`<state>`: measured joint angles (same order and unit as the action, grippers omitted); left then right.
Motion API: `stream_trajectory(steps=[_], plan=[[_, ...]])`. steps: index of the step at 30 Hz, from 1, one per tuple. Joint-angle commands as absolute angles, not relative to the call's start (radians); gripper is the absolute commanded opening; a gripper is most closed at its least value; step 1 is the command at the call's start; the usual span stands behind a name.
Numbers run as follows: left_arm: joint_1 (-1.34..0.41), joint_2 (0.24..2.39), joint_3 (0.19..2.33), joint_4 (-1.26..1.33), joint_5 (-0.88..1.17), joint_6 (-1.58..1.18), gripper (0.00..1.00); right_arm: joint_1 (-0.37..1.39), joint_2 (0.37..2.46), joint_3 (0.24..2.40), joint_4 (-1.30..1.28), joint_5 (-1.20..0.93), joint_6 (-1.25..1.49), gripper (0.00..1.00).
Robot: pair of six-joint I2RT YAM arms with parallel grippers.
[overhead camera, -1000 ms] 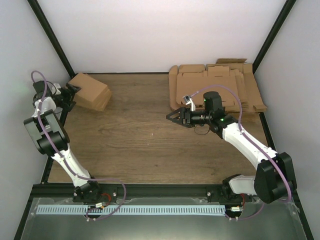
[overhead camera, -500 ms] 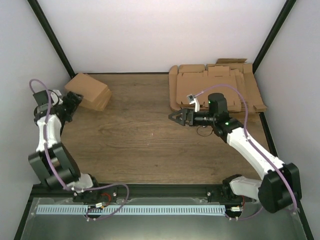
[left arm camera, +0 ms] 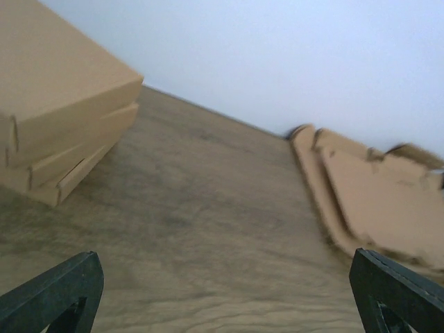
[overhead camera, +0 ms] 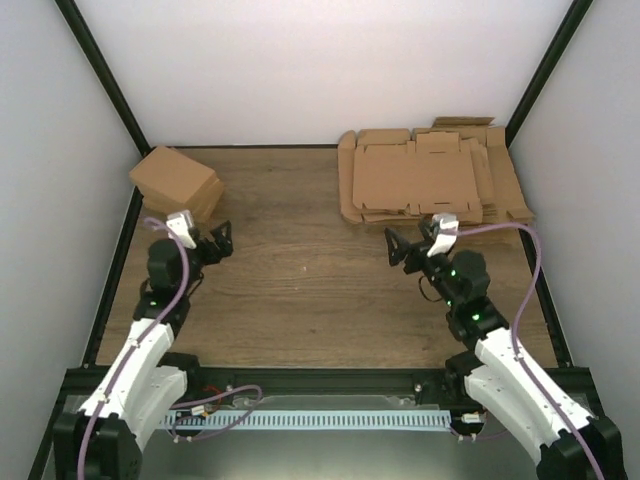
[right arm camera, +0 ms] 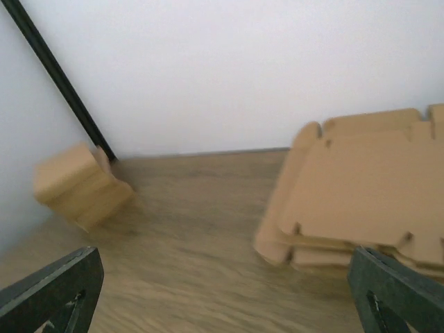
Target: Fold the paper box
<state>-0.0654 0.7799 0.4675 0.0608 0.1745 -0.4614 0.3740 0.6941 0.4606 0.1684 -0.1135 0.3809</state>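
**Both grippers open over the near table, paper box far off in the left corner**

Seen from above, a wooden table [overhead camera: 300,290] sits between pale walls. The left gripper [overhead camera: 220,243] hangs over the near left part of the table with its jaws spread wide and nothing between them. In its wrist view, the two dark fingertips [left arm camera: 59,288] sit at the bottom corners with only bare wood between them.

The right gripper [overhead camera: 398,248] hangs over the near right part, also with its jaws spread wide and empty.

The paper box [overhead camera: 170,170], as far as can be told, is the top one of a small pile of boxes [overhead camera: 205,200] in the far left corner. It is folded shut and slightly askew on the ones beneath it. It lies ahead of the left gripper and clear of its jaws, and well apart from the right gripper.

A pile of flat sheets [overhead camera: 420,178] with tabbed edges lies in the far right corner, just ahead of the right gripper and not touching it.
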Motion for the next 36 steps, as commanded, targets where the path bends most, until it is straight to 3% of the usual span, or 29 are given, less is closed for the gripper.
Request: stream_trajectory(steps=[1, 7, 9, 21, 30, 36], plan=[[-0.172, 0.815, 0.351, 0.354, -0.134, -0.246, 1.0, 0.369, 0.683, 0.295, 0.462, -0.05, -0.018, 1.0], [-0.197, 0.978, 0.239, 0.672, -0.288, -0.133, 1.0, 0.306, 0.834, 0.207, 0.722, 0.051, -0.051, 1.0], [-0.195, 1.039, 0.275, 0.673, -0.319, -0.119, 1.0, 0.259, 0.923, 0.198, 0.81, 0.057, -0.039, 0.99], [-0.121, 1.297, 0.222, 0.984, -0.306, -0.04, 1.0, 0.019, 1.333, 0.179, 1.182, -0.122, 0.0, 0.97], [-0.09, 1.396, 0.27, 1.024, -0.297, 0.031, 1.0, 0.014, 1.534, 0.22, 1.278, -0.175, -0.018, 1.0], [-0.029, 1.546, 0.28, 1.15, -0.163, 0.027, 1.0, 0.014, 1.527, 0.233, 1.239, -0.152, -0.009, 1.0]])
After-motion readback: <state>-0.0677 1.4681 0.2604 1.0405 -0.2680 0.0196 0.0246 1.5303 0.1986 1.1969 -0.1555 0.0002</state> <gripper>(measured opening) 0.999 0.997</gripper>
